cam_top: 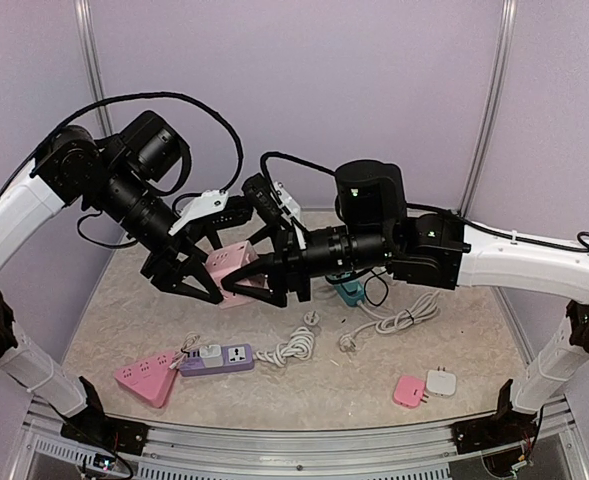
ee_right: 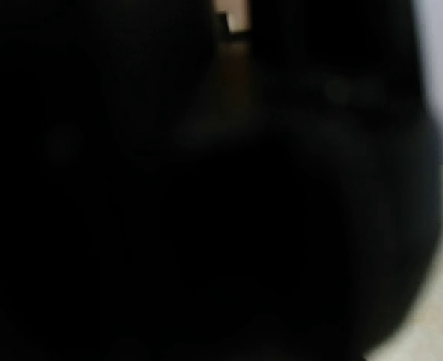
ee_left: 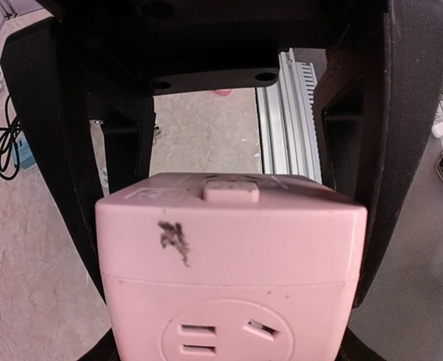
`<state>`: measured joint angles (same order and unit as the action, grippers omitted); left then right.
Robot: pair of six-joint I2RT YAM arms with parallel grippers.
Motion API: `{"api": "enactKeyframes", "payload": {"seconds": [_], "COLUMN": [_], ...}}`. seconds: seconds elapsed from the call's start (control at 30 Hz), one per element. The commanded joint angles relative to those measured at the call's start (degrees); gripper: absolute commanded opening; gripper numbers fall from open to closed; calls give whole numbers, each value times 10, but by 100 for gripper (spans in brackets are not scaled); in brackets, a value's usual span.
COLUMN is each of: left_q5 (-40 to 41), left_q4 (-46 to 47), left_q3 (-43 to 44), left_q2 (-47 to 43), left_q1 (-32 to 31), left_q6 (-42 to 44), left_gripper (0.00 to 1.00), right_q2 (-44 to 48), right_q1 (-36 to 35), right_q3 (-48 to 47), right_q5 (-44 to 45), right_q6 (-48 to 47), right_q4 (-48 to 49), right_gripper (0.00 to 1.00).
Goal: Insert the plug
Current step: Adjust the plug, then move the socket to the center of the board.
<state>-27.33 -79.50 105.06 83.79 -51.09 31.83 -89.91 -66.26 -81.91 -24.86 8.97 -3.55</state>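
Observation:
A pink cube socket (cam_top: 234, 268) is held above the table between my two grippers. My left gripper (cam_top: 214, 285) is shut on it. In the left wrist view the cube (ee_left: 229, 241) fills the space between the black fingers (ee_left: 356, 150), with a socket face towards the camera and a dark smudge on its upper side. My right gripper (cam_top: 279, 272) is also shut on the cube. The right wrist view is almost wholly black, so the jaws and anything in them are hidden. I see no plug at the right gripper.
On the table lie a pink triangular power strip (cam_top: 144, 380), a purple power strip (cam_top: 219, 358) with a white plug in it, a coiled white cable (cam_top: 292, 346), a teal socket (cam_top: 352, 291), another white cable (cam_top: 396, 318), and a pink adapter (cam_top: 409, 390) beside a white adapter (cam_top: 440, 382).

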Motion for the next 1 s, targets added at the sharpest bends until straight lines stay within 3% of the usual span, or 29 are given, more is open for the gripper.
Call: {"api": "enactKeyframes", "payload": {"seconds": [0.0,0.07,0.1,0.13,0.33,0.53,0.7,0.87,0.97], "left_q5": [-33,-16,-3,16,189,263,221,93,84], "left_q4": [37,51,53,55,52,127,201,180,188], "left_q3": [12,1,-8,-21,-204,-417,-490,-476,-491], "left_q2": [1,-3,-5,-9,-45,-67,-66,-69,-76], "left_q1": [13,26,34,43,127,176,201,258,278], "left_q6": [-2,-15,-11,-1,106,146,145,176,202], "left_gripper": [15,74,89,94,92,90,86,83,85], "right_q2": [-6,-3,-2,-1,-6,6,2,8,13], "right_q1": [-1,0,0,0,1,1,2,2,3], "right_q3": [-5,-8,-10,-13,-31,0,10,23,36], "right_q5": [37,83,114,153,403,463,449,448,455], "right_q6": [20,37,50,65,178,196,193,193,196], "right_q4": [-28,-44,-56,-72,-209,-227,-225,-222,-214], "right_gripper": [0,0,0,0,0,0,0,0,0]}}
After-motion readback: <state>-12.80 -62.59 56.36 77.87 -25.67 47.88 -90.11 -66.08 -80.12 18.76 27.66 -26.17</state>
